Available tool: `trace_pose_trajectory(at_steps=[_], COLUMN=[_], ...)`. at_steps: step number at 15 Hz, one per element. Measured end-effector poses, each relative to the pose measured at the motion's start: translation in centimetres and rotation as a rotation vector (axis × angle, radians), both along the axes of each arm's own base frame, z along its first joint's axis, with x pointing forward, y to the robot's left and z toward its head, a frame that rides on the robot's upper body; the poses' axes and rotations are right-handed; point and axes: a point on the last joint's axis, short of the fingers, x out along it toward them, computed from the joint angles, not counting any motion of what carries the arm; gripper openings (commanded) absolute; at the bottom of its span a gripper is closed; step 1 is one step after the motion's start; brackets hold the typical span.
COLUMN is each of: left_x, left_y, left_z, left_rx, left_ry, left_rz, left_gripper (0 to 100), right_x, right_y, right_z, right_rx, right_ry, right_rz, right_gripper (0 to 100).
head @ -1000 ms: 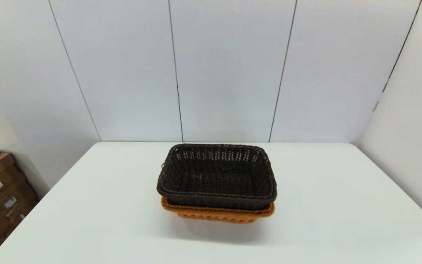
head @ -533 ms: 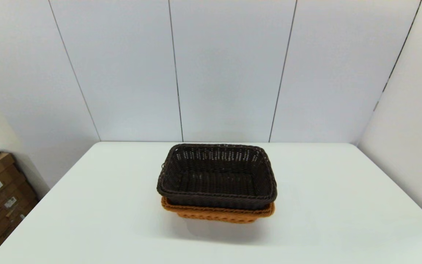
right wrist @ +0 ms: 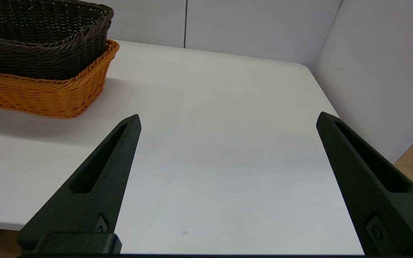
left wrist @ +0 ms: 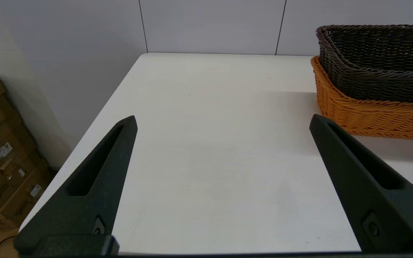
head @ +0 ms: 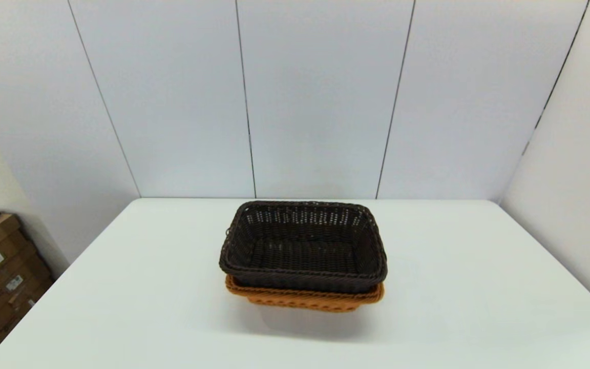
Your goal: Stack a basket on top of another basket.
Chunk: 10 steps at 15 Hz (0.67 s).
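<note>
So both grippers, left and right, are spread wide and holding nothing. Dark basket sits nested in the orange basket on the table.

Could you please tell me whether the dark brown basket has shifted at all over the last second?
No. The dark brown basket sits nested in the orange-tan basket exactly as before, at the same place relative to the table's far edge.
</note>
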Motion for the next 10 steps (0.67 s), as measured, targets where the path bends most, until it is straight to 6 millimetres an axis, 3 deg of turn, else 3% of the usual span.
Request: trace_pose_trajectory(at_steps=[10], left_x=[0.0], left_y=[0.0], left_z=[0.0], left_rx=[0.001], left_ry=[0.0], left_rz=[0.0], left_gripper=[100], right_x=[0.0], right_y=[-0.02], right_z=[-0.01], right_rx=[0.061], right_ry=[0.002], right_rz=[-0.008], right_gripper=[100])
